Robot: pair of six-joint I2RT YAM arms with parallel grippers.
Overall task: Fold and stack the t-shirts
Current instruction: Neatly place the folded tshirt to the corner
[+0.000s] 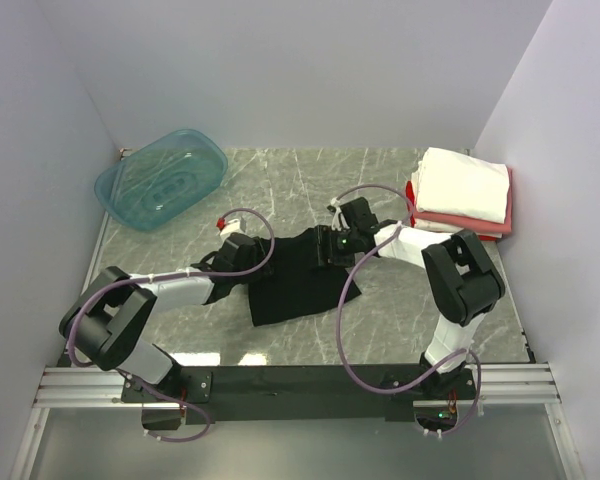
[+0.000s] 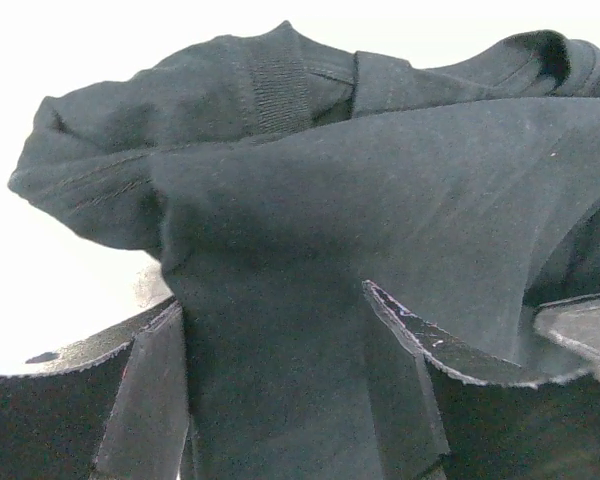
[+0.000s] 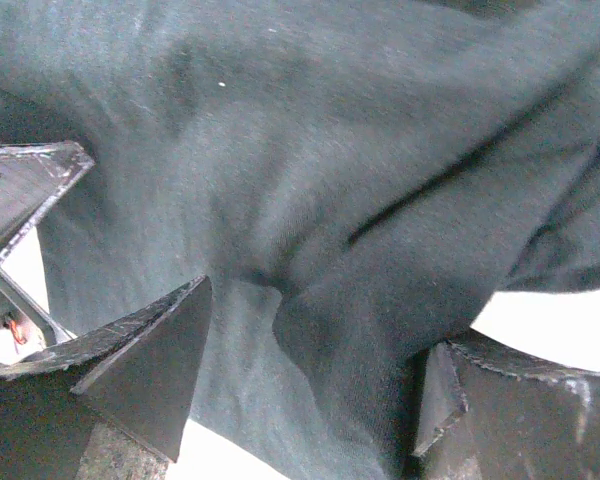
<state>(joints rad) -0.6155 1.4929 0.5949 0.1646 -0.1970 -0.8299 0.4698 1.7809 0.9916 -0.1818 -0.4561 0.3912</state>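
Black t-shirt [image 1: 295, 280] lies bunched at mid worktop [image 1: 280, 175], closer to the near edge, stretched between both arms. Left gripper [image 2: 270, 295] takes its left end: jaws part-closed, and we see cloth lying loose between the fingers [image 2: 145, 400], so it is not yet held. Right gripper [image 3: 320, 315] sits on the shirt's far right end: jaws wide, straddling a ridge of cloth, with light showing beside one finger, not clamped. At the far right corner, a folded stack: white t-shirt [image 1: 465, 180] on top, pink [image 1: 450, 222] under it, red [image 1: 507, 205] at the bottom. A teal plastic tub [image 1: 160, 178] sits in the far left corner.
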